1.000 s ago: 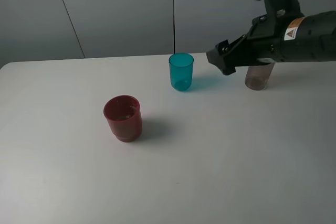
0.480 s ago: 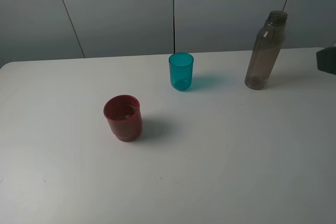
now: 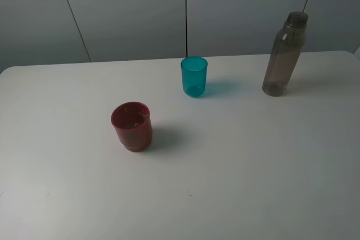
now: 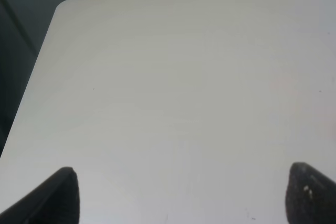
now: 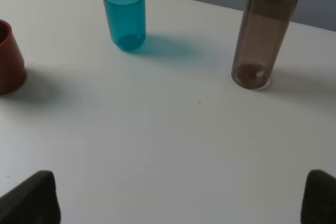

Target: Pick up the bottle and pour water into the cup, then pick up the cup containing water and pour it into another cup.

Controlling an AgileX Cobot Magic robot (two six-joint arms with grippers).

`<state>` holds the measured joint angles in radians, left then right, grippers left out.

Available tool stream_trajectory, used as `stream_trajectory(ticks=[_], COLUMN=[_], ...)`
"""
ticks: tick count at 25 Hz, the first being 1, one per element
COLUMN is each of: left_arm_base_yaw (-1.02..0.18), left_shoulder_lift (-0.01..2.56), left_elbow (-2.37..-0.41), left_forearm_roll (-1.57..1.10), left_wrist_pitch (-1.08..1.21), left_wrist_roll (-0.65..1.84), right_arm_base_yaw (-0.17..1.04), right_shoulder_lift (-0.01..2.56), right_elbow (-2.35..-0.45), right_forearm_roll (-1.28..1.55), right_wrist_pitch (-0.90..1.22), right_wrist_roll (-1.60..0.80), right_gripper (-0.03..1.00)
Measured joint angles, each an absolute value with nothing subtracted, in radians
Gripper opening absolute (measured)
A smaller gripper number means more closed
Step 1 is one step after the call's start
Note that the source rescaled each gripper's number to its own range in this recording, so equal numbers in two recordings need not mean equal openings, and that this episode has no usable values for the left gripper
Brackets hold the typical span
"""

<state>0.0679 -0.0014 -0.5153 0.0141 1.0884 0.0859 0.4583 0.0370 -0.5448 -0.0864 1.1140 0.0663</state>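
The bottle (image 3: pixel 285 54) stands upright and untouched at the far right of the white table (image 3: pixel 236 184), with both cups apart from it and no gripper near.

The bottle's long axis is vertical, its narrow neck up; it sits close to the table's back edge and not far from the right edge. The teal cup (image 3: pixel 194 76) stands upright to its left, well apart, and the dark red cup (image 3: pixel 132 126) is further left and nearer the front. Neither arm appears in the high view. The right gripper (image 5: pixel 178 198) is spread wide and empty, facing the bottle (image 5: pixel 265 30) across bare table, so the right arm looks the better placed to take it. The left gripper (image 4: pixel 181 192) is also spread and empty, over bare table by a corner.
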Motion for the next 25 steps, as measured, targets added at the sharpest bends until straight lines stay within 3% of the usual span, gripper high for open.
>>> stream_trajectory(ticks=[15,25], left_arm_base_yaw=[0.068,0.068], left_shoulder_lift=[-0.001,-0.001], left_elbow=[-0.515,-0.515], left_forearm_roll=[0.014,0.014], left_wrist_pitch=[1.088,1.088], left_wrist_roll=[0.09,0.09], right_arm_base_yaw=[0.441,0.086], right_shoulder_lift=[-0.001,-0.001], right_elbow=[-0.514,-0.514], right_forearm_roll=[-0.066,-0.064], right_wrist_pitch=[1.098,1.098], right_wrist_roll=[0.093,0.091], right_gripper=[1.0,1.0])
